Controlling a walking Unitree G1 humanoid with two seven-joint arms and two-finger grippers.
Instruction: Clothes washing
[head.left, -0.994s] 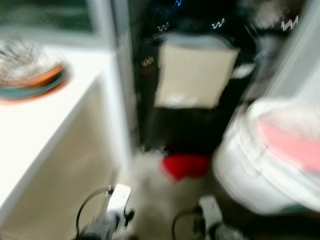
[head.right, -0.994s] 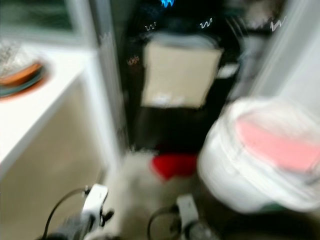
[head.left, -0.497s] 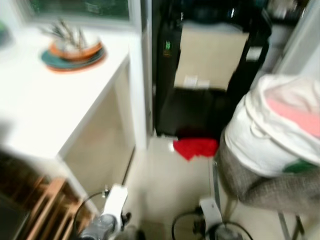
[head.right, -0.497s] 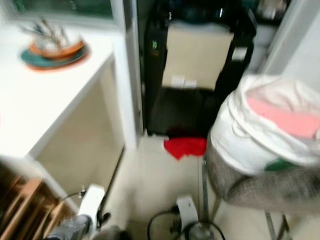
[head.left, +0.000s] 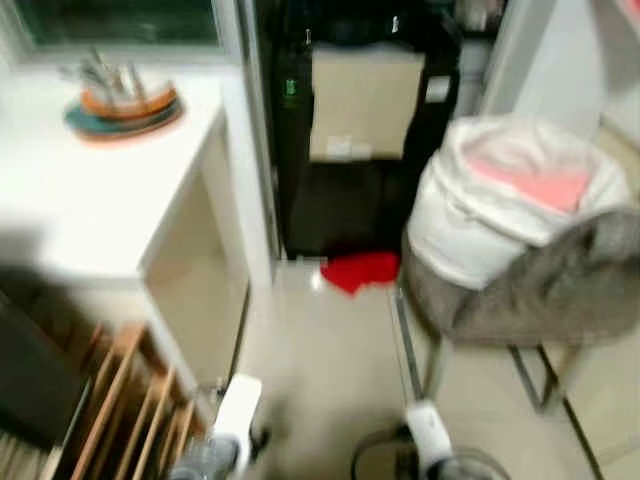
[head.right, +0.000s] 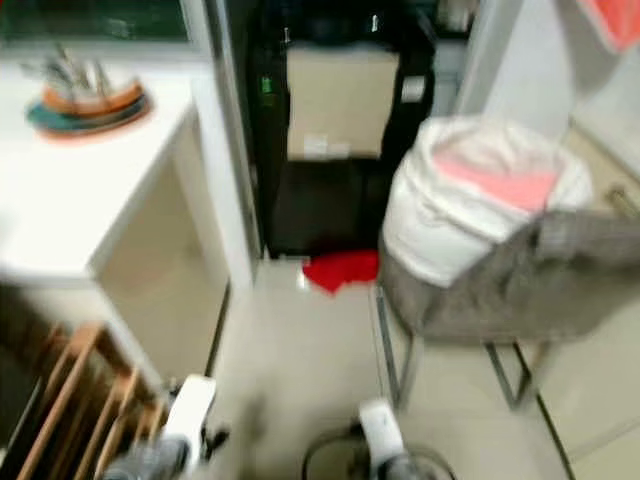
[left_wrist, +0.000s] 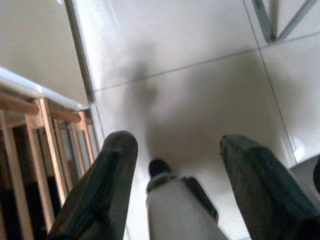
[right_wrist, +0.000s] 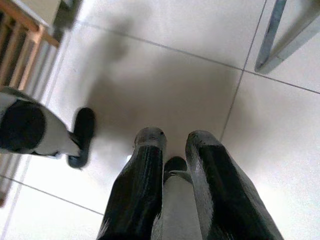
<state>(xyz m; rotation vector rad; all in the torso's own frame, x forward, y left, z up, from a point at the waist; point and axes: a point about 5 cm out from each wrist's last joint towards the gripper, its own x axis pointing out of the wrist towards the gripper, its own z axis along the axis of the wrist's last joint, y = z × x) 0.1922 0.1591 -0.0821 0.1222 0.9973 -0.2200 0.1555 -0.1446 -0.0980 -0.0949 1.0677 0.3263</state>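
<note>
Both arms hang idle: left gripper (left_wrist: 172, 187) wide open, right gripper (right_wrist: 175, 170) nearly closed, both empty; back away from red garment (head.left: 360, 270) (views blurred)

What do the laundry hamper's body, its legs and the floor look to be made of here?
The hamper body looks like soft grey woven fabric: it sags and folds at the rim. Its legs look like painted or coated metal tubing, thin, straight and smooth. The floor looks like glossy pale ceramic tile, with grout lines and soft reflections. Head views are blurred, so the weave is uncertain.
</note>
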